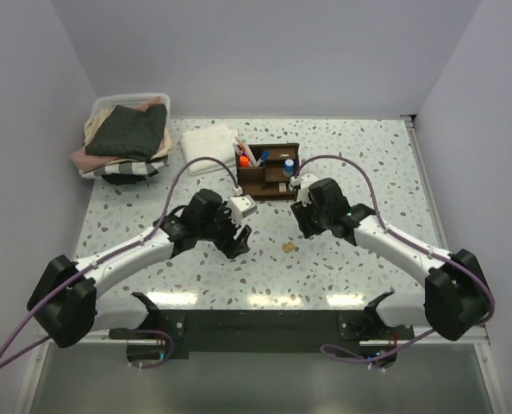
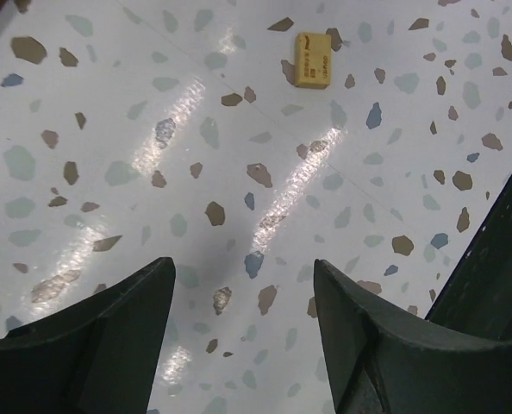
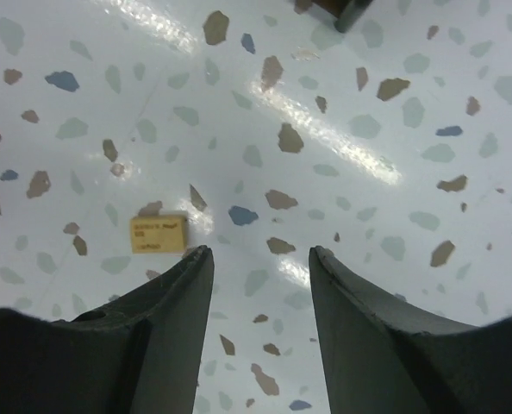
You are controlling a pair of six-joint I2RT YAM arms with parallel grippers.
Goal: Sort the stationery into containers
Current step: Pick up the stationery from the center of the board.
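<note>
- Eraser [image 2: 313, 59]: a small tan block with print on its top face. It lies flat on the table [image 1: 368, 172], in front of the organiser [image 1: 267, 170] and apart from it, between the two grippers.
- Organiser: pens, an orange highlighter [image 1: 243, 159] and a blue-capped marker [image 1: 288, 166] stand in its sections. No other loose item shows, so the task looks close to its end.
- Left gripper [image 2: 243, 293]: jaws spread, nothing between them. It hangs over bare table, and the eraser lies well ahead, clear of both fingers.
- Right gripper [image 3: 260, 267]: jaws spread, empty. The eraser lies just beside the outer edge of the finger [image 3: 152, 319] at the left of the wrist view, outside the gap. Contact cannot be told.
- Handling, as judged: light, firm with slight give, and matte, so it should not slip once pinched. It is not fragile.
- Low profile: the fingertips must come down almost to the table to catch the side faces.
- Hold: pinch across the two long sides at mid-length, with the jaws centred over the block first.
- Risk: a fingertip landing on the top or an edge may push the light block away. The rubber may also cling to a pad on release.
</note>
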